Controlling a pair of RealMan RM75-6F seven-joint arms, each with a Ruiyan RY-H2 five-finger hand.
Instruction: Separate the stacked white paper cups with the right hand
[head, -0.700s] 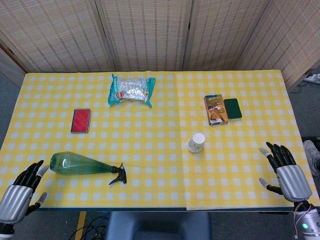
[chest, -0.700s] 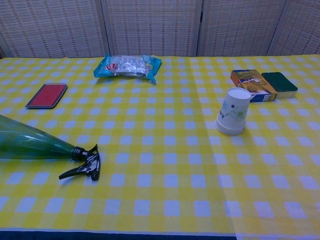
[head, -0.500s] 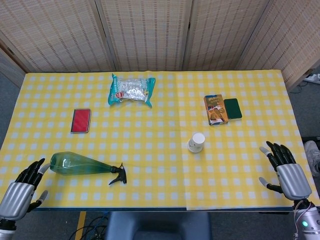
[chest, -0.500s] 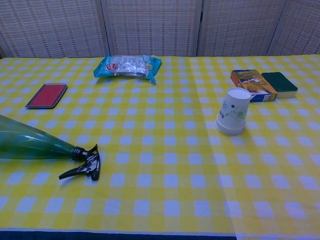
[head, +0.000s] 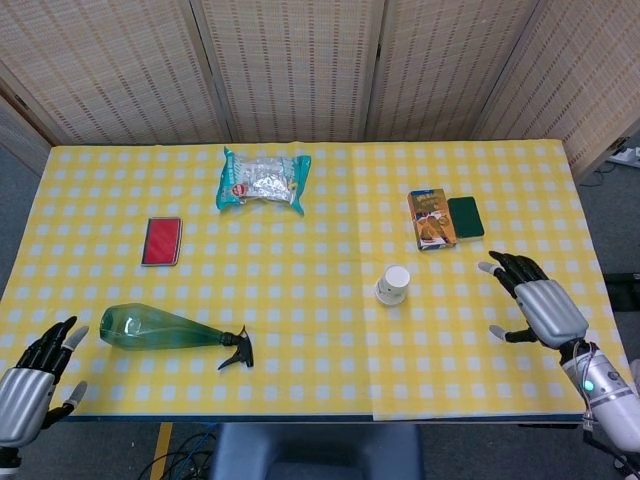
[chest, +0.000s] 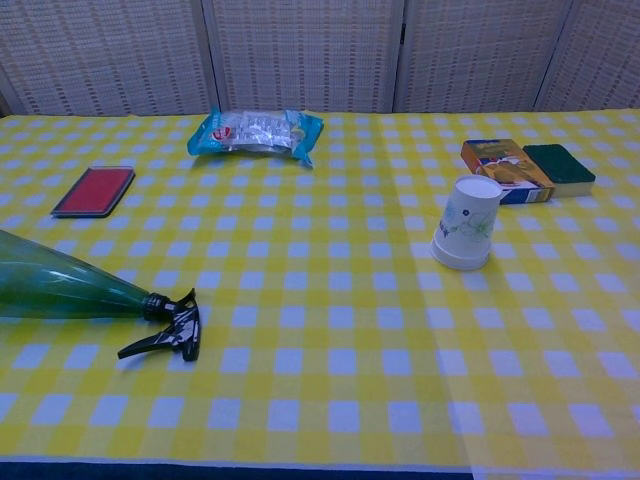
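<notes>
nearest the table's front edge, the silver-and-black left hand (head: 25, 385) hangs off the left corner, fingers spread, holding nothing. the green plastic spray bottle with a black trigger (head: 170, 331) lies on its side just beyond. the silver-and-black right hand (head: 535, 303) hovers over the yellow-and-white checked tablecloth (head: 300, 280) (only the head view shows it), fingers apart and empty, well right of the upside-down stacked white paper cups (chest: 466, 236). further back lie a red flat case (head: 161, 241), a colourful small box (head: 430, 219) touching a dark green sponge (head: 465, 216), and a teal snack packet (head: 262, 180).
</notes>
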